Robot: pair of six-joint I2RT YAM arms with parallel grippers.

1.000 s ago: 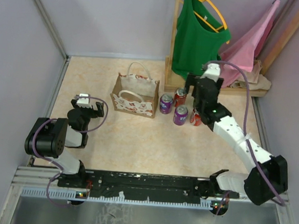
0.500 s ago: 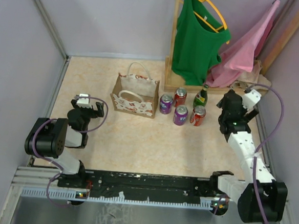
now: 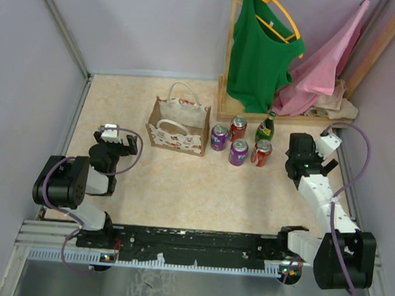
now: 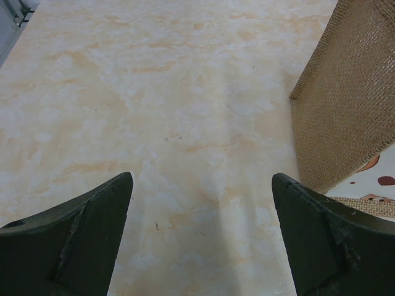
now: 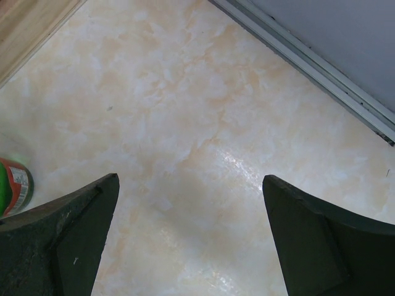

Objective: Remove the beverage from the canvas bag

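Note:
The canvas bag point(image 3: 179, 124) stands upright at the back left of the table, and its woven side point(image 4: 352, 105) fills the right of the left wrist view. What it holds is hidden. To its right stand several beverages: two purple cans point(image 3: 219, 137), two red cans point(image 3: 261, 152) and a green bottle point(image 3: 265, 128). My right gripper point(image 3: 297, 155) point(image 5: 190, 179) is open over bare table, right of the drinks; one drink point(image 5: 13, 185) shows at that view's left edge. My left gripper point(image 3: 115, 137) point(image 4: 202, 179) is open and empty, left of the bag.
A wooden rack point(image 3: 229, 48) with a green top point(image 3: 258, 51) and a pink garment point(image 3: 329, 66) stands at the back right, its base behind the drinks. Grey walls close in left, back and right; a metal rail point(image 5: 308, 61) runs along the right wall.
My right arm has pulled back from over the drinks to the right side of the table, uncovering the green bottle standing behind the red can. The left arm has not moved.

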